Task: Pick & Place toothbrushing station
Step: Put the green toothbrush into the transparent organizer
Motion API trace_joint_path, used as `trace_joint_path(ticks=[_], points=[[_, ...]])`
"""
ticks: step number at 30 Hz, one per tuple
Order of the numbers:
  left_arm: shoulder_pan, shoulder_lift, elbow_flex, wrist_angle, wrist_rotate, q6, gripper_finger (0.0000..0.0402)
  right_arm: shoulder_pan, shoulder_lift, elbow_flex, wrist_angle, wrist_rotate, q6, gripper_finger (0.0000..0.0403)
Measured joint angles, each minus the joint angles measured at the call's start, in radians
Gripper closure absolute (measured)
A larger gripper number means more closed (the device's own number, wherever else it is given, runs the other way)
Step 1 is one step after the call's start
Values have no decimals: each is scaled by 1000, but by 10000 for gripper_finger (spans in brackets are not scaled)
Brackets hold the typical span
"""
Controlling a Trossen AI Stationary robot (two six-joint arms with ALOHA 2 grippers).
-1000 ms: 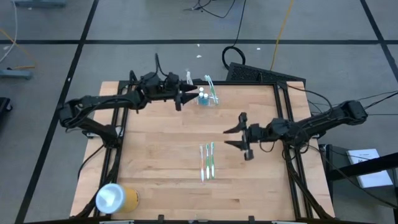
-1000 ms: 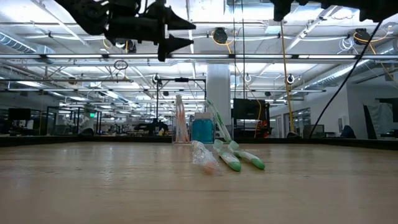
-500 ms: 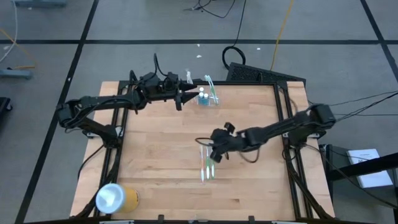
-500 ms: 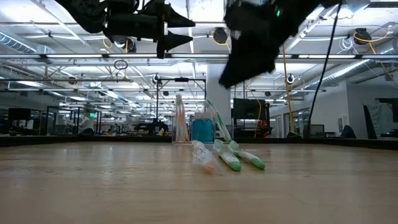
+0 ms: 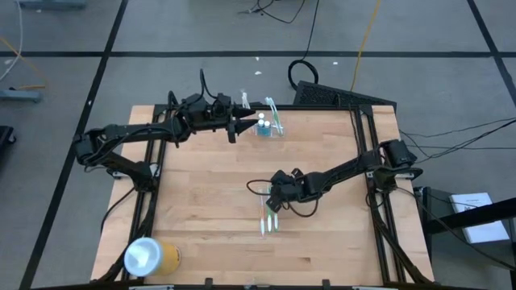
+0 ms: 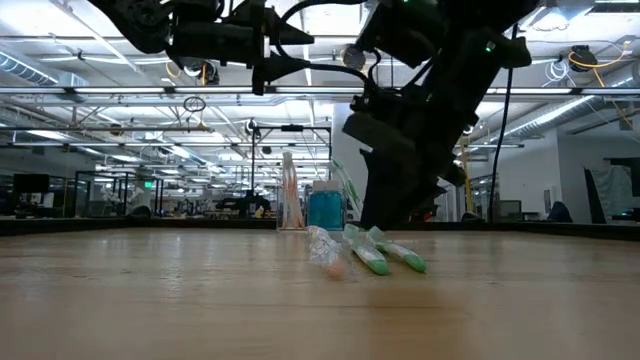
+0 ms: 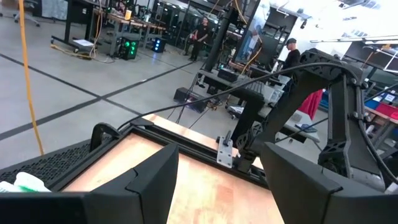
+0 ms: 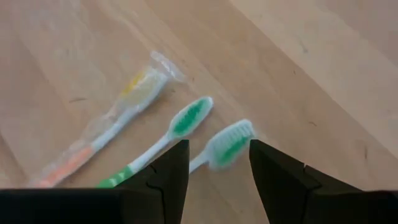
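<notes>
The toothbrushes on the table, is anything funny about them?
Yes. One toothbrush is in its clear wrapper, and two green ones lie bare beside it. All three lie loose, far from the holder.

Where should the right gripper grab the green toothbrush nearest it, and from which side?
Grip the green toothbrush on its thin handle just behind the head, coming straight down. It lies flat on the table, so the right gripper, open above it, should straddle the handle crosswise.

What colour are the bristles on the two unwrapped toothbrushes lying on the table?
Green centres with white edges on both toothbrushes; the right wrist view shows it best.
</notes>
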Motion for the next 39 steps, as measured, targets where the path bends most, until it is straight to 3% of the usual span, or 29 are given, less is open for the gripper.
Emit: trace_joint_path(ticks=[25,39], points=[[0,0,0,0,0,7,165,-34,62,2,16,-20,-44,244],[0,0,0,0,0,6,165,-34,61,0,17,-47,-42,320]])
